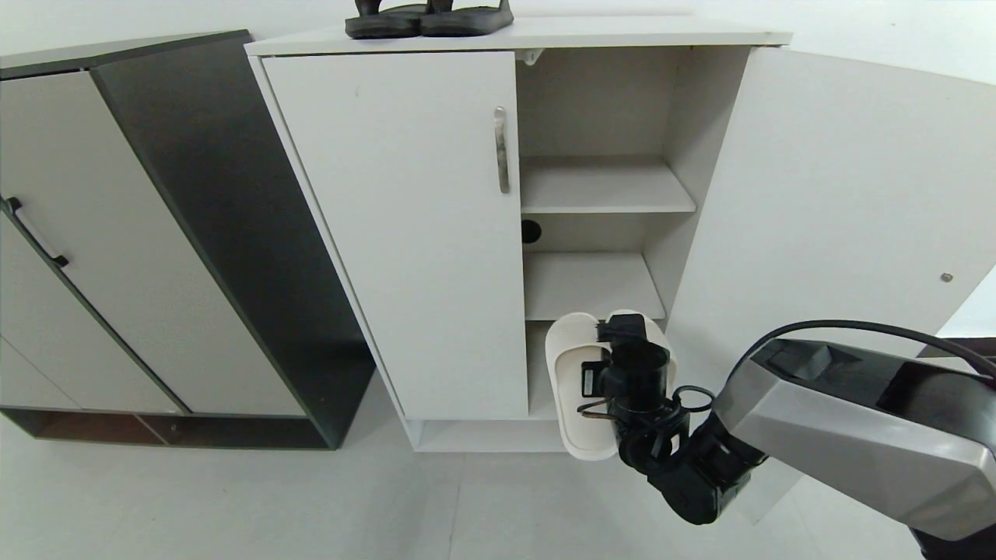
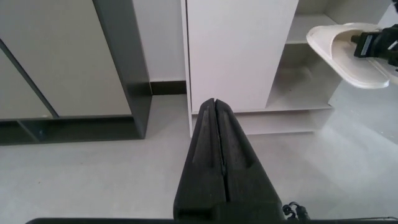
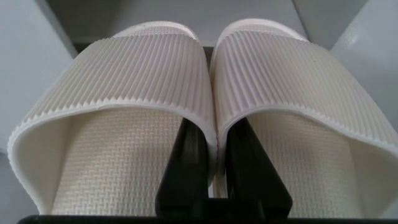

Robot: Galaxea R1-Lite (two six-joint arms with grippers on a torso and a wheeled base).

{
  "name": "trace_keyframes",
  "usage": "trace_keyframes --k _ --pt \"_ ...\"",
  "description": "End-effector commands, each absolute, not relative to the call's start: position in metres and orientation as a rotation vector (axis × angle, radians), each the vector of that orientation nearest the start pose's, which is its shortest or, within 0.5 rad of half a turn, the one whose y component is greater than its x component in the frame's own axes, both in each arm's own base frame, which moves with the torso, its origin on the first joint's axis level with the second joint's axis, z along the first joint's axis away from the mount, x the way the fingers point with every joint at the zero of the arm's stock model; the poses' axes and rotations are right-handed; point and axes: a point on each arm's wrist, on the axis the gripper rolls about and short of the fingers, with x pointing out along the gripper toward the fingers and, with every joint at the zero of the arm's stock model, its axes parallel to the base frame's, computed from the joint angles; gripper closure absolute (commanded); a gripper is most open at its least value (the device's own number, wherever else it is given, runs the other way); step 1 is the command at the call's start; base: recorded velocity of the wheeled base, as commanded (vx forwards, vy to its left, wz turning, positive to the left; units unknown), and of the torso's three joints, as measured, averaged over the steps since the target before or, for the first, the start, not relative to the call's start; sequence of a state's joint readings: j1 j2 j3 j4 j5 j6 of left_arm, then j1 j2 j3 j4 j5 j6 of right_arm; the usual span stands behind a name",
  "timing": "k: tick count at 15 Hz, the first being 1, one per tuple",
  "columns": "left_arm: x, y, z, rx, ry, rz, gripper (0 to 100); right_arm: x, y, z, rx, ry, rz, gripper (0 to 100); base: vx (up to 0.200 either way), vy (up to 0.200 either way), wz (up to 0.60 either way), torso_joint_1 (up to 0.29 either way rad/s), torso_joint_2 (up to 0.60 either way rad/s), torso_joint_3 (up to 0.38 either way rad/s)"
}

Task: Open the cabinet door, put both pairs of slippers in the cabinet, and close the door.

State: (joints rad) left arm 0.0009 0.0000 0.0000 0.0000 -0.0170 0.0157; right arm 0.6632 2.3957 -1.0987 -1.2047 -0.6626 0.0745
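Clamping white slippers point(image 1: 564, 404), right hand point(image 1: 622, 333) faces open cabinet point(image 1: 389, 233)

The white cabinet point(image 1: 622, 35) stands with its right door point(image 1: 825, 194) swung wide open and its left door point(image 1: 397, 233) shut, so two shelves point(image 1: 603, 187) show inside. A pair of black slippers point(image 1: 428, 19) sits side by side on the cabinet's top, above the shut door. A pair of ribbed white slippers point(image 1: 572, 389), pressed together, is clamped in the right gripper point(image 1: 622, 330) just in front of the cabinet's bottom compartment, toes toward it.
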Motion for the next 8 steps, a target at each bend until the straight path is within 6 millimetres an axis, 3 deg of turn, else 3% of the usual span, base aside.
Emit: trace_keyframes --k 1,2,8 --pt "-0.023 0.0 0.076 0.015 0.001 -0.015 100 0.359 0.253 0.039 0.006 0.086 -0.021 100 0.0 0.0 0.0 0.0 0.0 0.0" --pt "-0.023 0.0 0.076 0.015 0.001 -0.015 100 0.362 0.249 0.036 -0.003 0.091 -0.031 100 0.0 0.0 0.0 0.0 0.0 0.0" --pt "-0.023 0.0 0.075 0.011 0.0 -0.014 100 0.374 0.246 0.03 -0.006 0.056 -0.038 100 0.2 0.0 0.0 0.002 0.0 0.005"
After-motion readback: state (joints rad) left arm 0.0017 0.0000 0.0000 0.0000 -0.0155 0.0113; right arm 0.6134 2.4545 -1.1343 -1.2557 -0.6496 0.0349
